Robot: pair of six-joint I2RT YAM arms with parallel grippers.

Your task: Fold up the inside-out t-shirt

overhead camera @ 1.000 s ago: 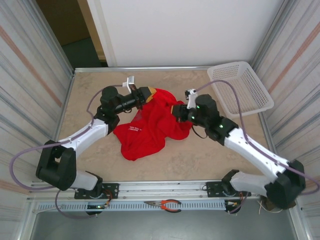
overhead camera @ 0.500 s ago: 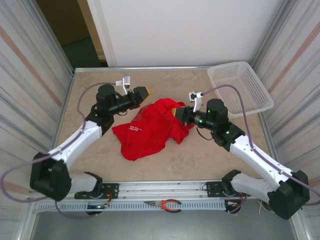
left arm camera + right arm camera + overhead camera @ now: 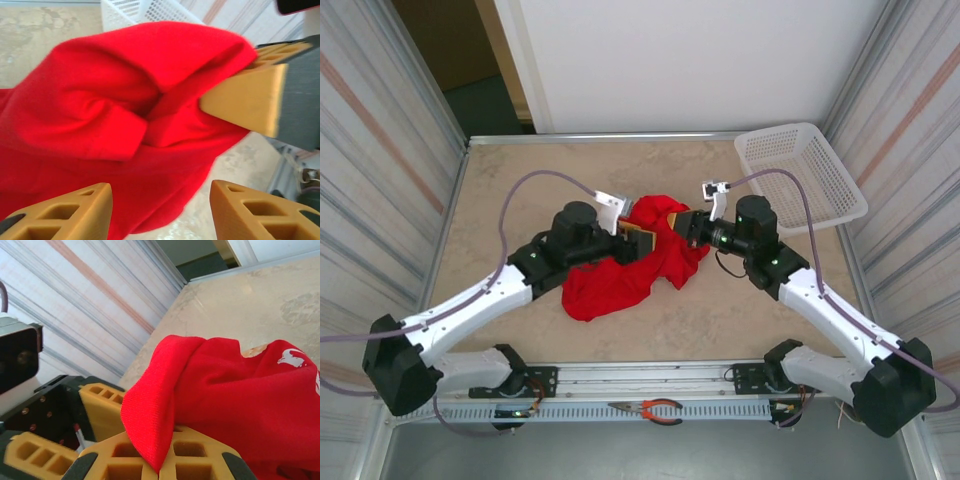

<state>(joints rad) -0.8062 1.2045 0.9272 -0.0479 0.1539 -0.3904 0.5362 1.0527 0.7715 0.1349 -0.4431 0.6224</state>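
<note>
The red t-shirt [image 3: 610, 285] lies bunched in the middle of the table, with one part lifted. My right gripper [image 3: 674, 222] is shut on a raised fold of the t-shirt [image 3: 165, 410], the cloth pinched between its tan fingers [image 3: 200, 467]. White lettering [image 3: 290, 358] shows on the cloth beyond. My left gripper [image 3: 636, 238] is open just left of the right one, facing it. In the left wrist view its gripper [image 3: 160, 212] has tan fingertips [image 3: 75, 212] spread wide, nothing between them, with the t-shirt [image 3: 115, 100] hanging just ahead and the right gripper's finger [image 3: 250, 97] holding it.
A white plastic basket [image 3: 800, 175] stands at the table's far right corner. Red-handled pliers [image 3: 655, 408] lie on the rail in front of the arm bases. Bare marble table [image 3: 510, 190] surrounds the shirt, and corrugated walls close both sides.
My left gripper has swung from the shirt's far edge in to the centre, close to the right gripper. The shirt's left part is now hidden under the left arm. The right gripper has kept its hold.
</note>
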